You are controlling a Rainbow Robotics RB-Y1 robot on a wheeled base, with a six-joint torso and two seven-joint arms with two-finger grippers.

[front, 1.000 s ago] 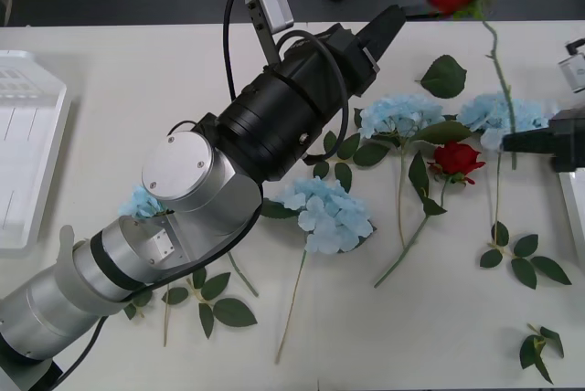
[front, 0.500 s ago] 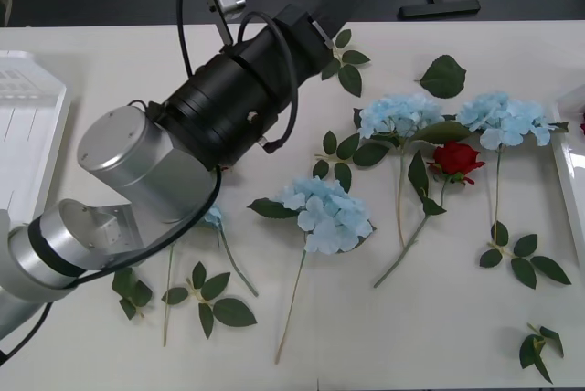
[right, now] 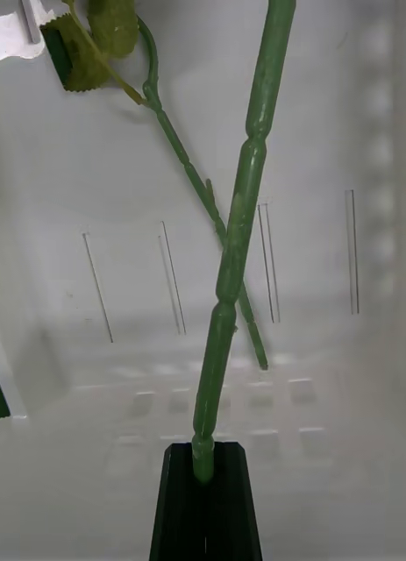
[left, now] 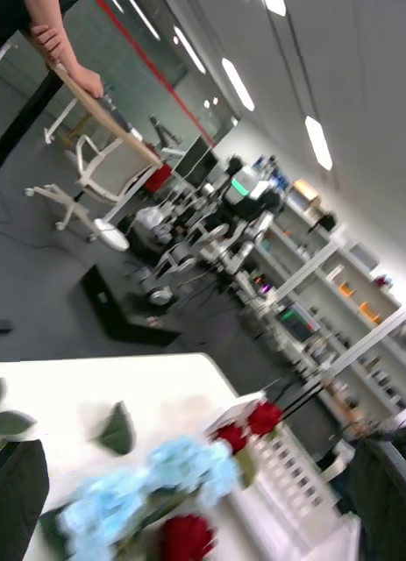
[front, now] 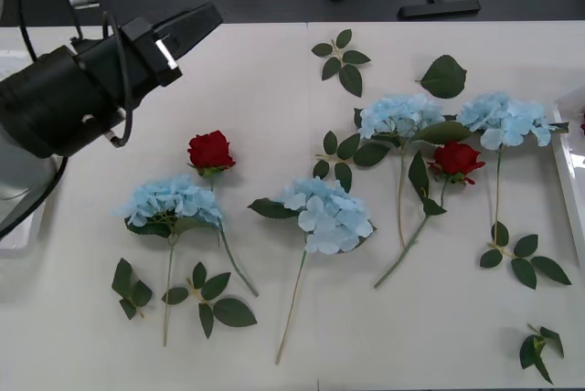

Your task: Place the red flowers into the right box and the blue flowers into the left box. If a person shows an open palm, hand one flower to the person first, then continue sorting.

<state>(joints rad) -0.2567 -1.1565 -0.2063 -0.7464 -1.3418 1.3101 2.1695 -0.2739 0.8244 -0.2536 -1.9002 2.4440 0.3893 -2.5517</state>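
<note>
Front view puts the left gripper over the table's far left; its wrist view has the two fingers wide apart at the corners, with nothing between them. Two red flowers and four blue flowers lie on the table. Right wrist view has the right gripper clamped on a rose stem above the right box, where another stem lies. The left box sits at the left edge.
</note>
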